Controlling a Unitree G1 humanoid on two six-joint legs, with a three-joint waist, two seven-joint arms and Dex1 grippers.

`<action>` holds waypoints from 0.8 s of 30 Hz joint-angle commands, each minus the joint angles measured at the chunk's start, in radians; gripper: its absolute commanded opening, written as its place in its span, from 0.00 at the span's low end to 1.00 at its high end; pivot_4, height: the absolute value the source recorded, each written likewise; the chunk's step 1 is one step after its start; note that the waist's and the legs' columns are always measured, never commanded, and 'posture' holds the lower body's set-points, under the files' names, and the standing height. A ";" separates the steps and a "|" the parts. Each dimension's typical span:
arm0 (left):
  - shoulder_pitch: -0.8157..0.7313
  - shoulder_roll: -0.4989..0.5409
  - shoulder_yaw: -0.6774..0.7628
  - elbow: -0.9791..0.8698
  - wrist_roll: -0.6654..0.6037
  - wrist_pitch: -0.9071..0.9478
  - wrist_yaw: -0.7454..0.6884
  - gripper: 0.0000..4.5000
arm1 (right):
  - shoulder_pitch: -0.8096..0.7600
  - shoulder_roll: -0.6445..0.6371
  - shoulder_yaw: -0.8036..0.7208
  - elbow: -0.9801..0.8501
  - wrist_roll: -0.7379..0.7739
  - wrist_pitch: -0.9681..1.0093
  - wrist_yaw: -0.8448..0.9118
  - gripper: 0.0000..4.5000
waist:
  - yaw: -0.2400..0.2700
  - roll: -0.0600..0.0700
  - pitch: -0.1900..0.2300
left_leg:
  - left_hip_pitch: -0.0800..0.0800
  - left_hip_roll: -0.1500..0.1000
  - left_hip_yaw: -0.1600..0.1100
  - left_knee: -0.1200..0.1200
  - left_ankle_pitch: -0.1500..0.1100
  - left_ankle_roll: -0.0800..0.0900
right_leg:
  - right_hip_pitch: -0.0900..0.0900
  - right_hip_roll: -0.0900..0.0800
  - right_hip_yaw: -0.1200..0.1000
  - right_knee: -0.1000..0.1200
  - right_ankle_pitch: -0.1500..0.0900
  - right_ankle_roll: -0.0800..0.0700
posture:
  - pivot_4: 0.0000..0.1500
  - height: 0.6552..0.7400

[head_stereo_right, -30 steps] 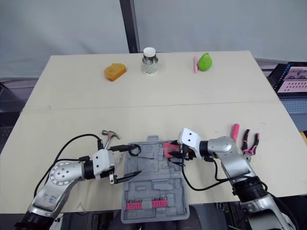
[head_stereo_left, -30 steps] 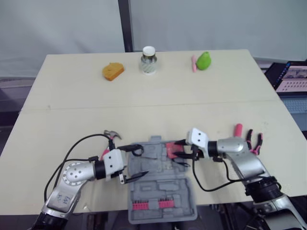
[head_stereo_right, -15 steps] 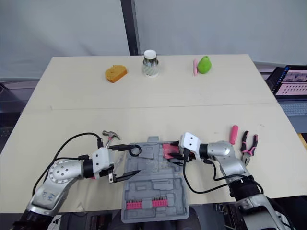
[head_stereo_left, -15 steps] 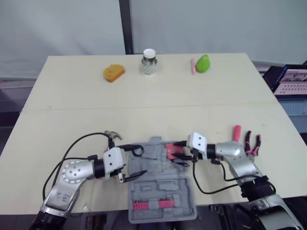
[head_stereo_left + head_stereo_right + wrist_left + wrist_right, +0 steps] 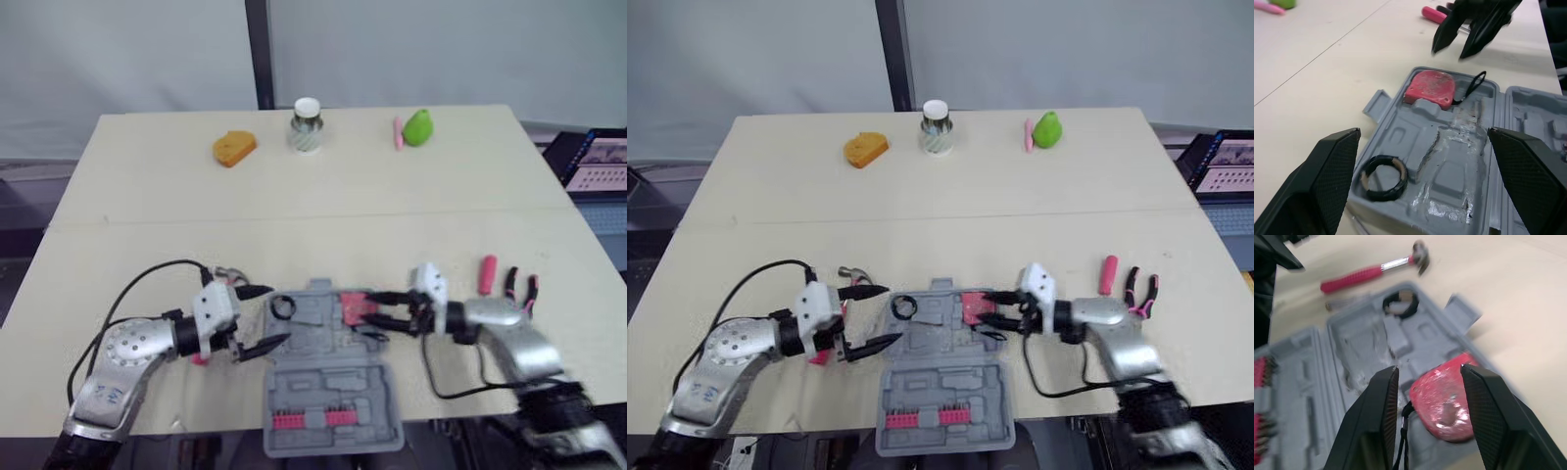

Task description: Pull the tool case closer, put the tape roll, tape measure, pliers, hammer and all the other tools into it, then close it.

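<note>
Head views, grey plastic tool case (image 5: 942, 377): lying open at the near table edge, between the two arms.
Head views, black tape roll (image 5: 904, 306) and red tape measure (image 5: 974, 306): sitting in the case's far half.
Head views, left gripper (image 5: 890, 313): hovering spread wide and gripping nothing, at the case's left edge.
Head views, pink-handled hammer (image 5: 855, 274): lying on the table just left of the case, passing under the left wrist, steel head pointing away and handle running back toward the robot; judging the left arm much the nearer.
Head views, black-and-pink pliers (image 5: 1141, 292): lying out to the right, beyond the right forearm.
Left wrist view: looking between wide-apart fingers (image 5: 1327, 171) at the tape roll, tape measure beyond.
Right wrist view, right gripper (image 5: 1430, 368): hanging partly open and empty just over the tape measure; hammer lying well beyond, past the case.
</note>
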 commanded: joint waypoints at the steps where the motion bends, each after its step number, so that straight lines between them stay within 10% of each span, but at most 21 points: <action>1: 0.059 0.043 0.122 0.048 -0.013 0.035 0.026 1.00 | 0.132 -0.130 -0.223 0.013 0.060 0.086 0.015 0.48 | 0.011 -0.001 0.001 | 0.000 0.000 0.000 0.000 0.000 0.000 | 0.000 0.000 0.000 -0.001 0.000 0.000 | 1.00 1.00; 4: 0.090 0.077 0.247 0.133 -0.026 0.051 0.043 1.00 | 0.253 -0.204 -0.337 0.196 0.005 0.015 0.030 0.59 | 0.018 -0.004 0.002 | 0.001 0.000 0.002 0.000 0.000 0.000 | 0.001 0.000 0.000 -0.003 0.000 0.000 | 1.00 1.00; 8: 0.137 0.122 0.392 0.257 -0.005 0.019 0.059 1.00 | 0.287 -0.239 -0.416 0.492 -0.063 -0.130 0.008 0.99 | 0.011 -0.005 0.002 | 0.002 0.000 0.004 0.000 0.000 0.001 | 0.001 0.000 0.001 -0.003 0.000 0.000 | 1.00 1.00; 24: 0.258 0.111 0.537 0.509 0.038 -0.166 0.073 1.00 | 0.152 -0.248 -0.418 0.894 -0.144 -0.374 0.001 0.99 | -0.012 -0.004 0.002 | 0.004 0.001 0.006 -0.003 -0.001 0.000 | 0.001 0.000 0.002 -0.004 0.000 0.000 | 1.00 1.00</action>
